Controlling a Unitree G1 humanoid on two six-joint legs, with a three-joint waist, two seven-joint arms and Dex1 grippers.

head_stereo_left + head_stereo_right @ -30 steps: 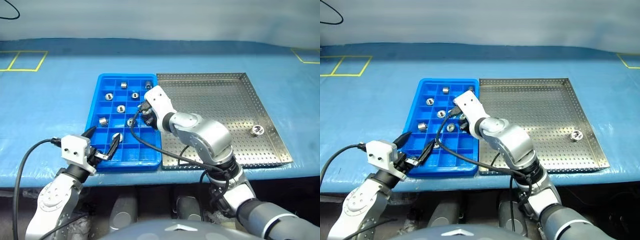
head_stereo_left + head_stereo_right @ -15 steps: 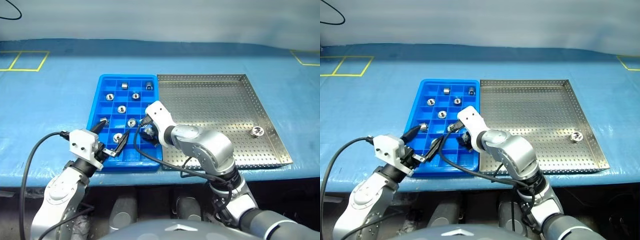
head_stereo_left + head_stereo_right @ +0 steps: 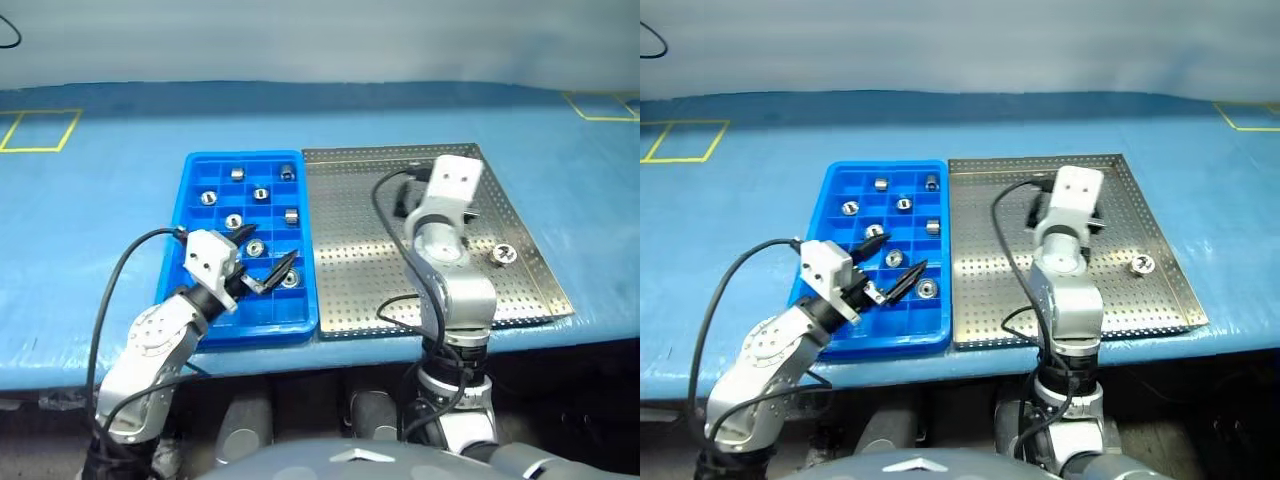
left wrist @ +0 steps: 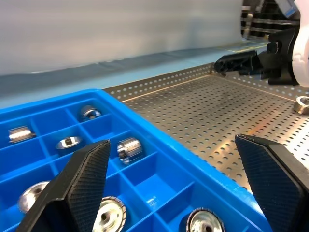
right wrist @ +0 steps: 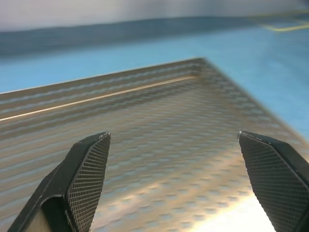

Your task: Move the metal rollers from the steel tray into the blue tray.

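1. One of the metal rollers (image 3: 504,256) lies alone on the steel tray (image 3: 370,275), near that tray's right rim and towards its near side.
2. The other rollers sit in the blue tray (image 3: 203,322), one to a compartment: two in the far row, two in each of the next two rows, then single ones further towards the near side, the nearest (image 3: 290,279) by the tray's right wall.
3. The blue tray lies just left of the steel tray, their long sides touching or nearly so; both rest on a blue tabletop sheet (image 3: 90,220).
4. The left gripper (image 3: 261,260) hangs over the near part of the blue tray with its black fingers spread wide and nothing between them; in the left wrist view several rollers show in compartments below and beyond them.
5. The right gripper (image 5: 183,179) is over the steel tray, left of the lone roller and apart from it. The right wrist view shows its fingers wide apart, empty, above the perforated floor.
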